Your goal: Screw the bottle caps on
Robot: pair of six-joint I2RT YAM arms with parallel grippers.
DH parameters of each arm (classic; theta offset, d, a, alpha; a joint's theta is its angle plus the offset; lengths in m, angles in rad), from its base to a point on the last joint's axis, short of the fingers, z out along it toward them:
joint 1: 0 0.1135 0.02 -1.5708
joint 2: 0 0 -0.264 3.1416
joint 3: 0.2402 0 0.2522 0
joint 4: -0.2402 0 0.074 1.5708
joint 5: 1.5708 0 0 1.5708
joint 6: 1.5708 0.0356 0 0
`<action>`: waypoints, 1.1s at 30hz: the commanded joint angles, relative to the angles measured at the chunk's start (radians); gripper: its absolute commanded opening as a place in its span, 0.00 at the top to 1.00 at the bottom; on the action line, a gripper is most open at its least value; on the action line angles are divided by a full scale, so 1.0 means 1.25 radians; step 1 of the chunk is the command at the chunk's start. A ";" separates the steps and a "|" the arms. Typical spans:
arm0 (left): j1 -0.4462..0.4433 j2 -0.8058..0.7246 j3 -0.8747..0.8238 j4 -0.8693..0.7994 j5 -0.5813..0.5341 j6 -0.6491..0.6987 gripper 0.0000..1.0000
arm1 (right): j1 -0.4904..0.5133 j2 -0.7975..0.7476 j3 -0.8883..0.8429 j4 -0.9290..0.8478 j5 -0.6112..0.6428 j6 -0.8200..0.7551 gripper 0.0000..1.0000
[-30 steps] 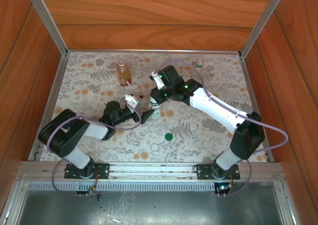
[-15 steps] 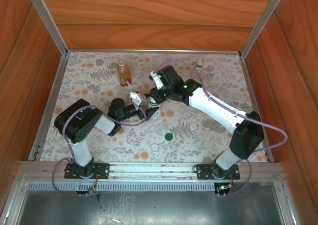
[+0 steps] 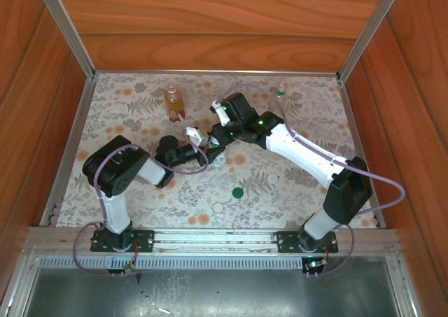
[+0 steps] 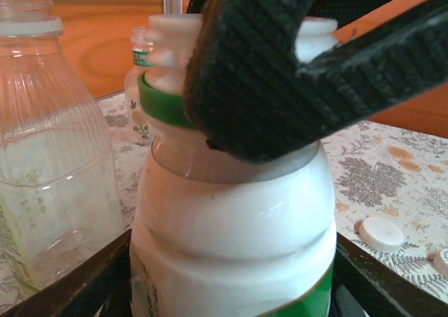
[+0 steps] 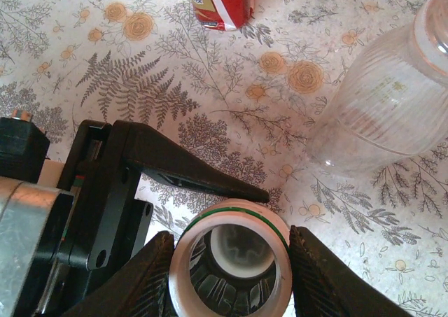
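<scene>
- Risk: the white bottle (image 4: 231,240) stands mid-table with its mouth open and no cap on it. The caps lie apart on the cloth, a white cap (image 4: 381,233) nearby and the green cap (image 3: 238,192) nearer the arm bases. One arm will probably have to let go to fetch one.
- Risk: the right gripper (image 5: 231,257) is closed on the bottle neck. Its ribbed pads cover the thread, so a cap would likely foul on them.
- Risk: the left gripper (image 3: 198,143) is spread wide with a finger against each side of the bottle body. Whether it is pressing cannot be told. A loose hold would let the smooth body spin under torque.
- Risk: the clear bottle (image 4: 49,156) stands just beside and could be knocked.
- Materials: glossy white plastic body with rounded shoulders, a green collar ring and a threaded neck. The clear bottle is ribbed. The caps are flat discs. The table has a printed floral covering (image 5: 210,86).
</scene>
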 commanded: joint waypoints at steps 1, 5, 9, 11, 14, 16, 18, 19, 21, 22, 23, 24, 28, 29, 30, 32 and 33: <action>0.005 0.015 0.009 0.022 0.023 -0.006 0.38 | 0.007 -0.018 -0.020 0.005 0.006 0.021 0.54; 0.005 0.018 0.008 0.022 0.028 -0.003 0.38 | 0.007 -0.075 -0.051 0.045 -0.015 0.026 0.39; 0.008 0.016 0.005 0.022 0.039 0.002 0.38 | 0.007 -0.196 -0.161 0.125 -0.013 0.036 0.28; 0.010 0.016 0.004 0.022 0.052 0.014 0.38 | 0.007 -0.252 -0.218 0.134 -0.010 0.026 0.24; 0.013 0.013 0.000 0.022 0.068 0.025 0.38 | 0.019 -0.337 -0.321 0.141 0.015 -0.009 0.22; 0.014 0.012 -0.003 0.022 0.071 0.025 0.38 | 0.038 -0.374 -0.370 0.122 0.047 -0.011 0.21; 0.016 0.012 -0.004 0.023 0.076 0.026 0.38 | 0.053 -0.395 -0.405 0.092 0.068 0.007 0.21; 0.017 0.012 -0.004 0.022 0.076 0.026 0.38 | 0.060 -0.400 -0.418 0.082 0.075 0.017 0.21; 0.018 0.013 -0.002 0.022 0.079 0.025 0.38 | 0.077 -0.407 -0.451 0.074 0.092 0.046 0.20; 0.017 0.014 0.000 0.023 0.080 0.025 0.38 | 0.084 -0.410 -0.466 0.077 0.098 0.059 0.20; 0.018 0.016 0.003 0.022 0.082 0.025 0.38 | 0.088 -0.411 -0.477 0.084 0.104 0.073 0.20; 0.018 0.019 0.007 0.022 0.086 0.026 0.36 | 0.089 -0.415 -0.490 0.102 0.106 0.089 0.20; 0.018 0.021 0.017 0.022 0.097 0.017 0.28 | 0.089 -0.421 -0.509 0.153 0.126 0.124 0.20; 0.017 0.019 0.018 0.022 0.097 0.016 0.26 | 0.089 -0.422 -0.510 0.156 0.130 0.130 0.20; 0.018 0.020 0.018 0.022 0.097 0.016 0.25 | 0.089 -0.425 -0.510 0.158 0.132 0.132 0.20; 0.017 0.023 0.024 0.022 0.100 0.019 0.24 | 0.089 -0.429 -0.514 0.158 0.139 0.135 0.20; 0.017 0.024 0.027 0.022 0.103 0.020 0.23 | 0.089 -0.431 -0.516 0.156 0.142 0.134 0.20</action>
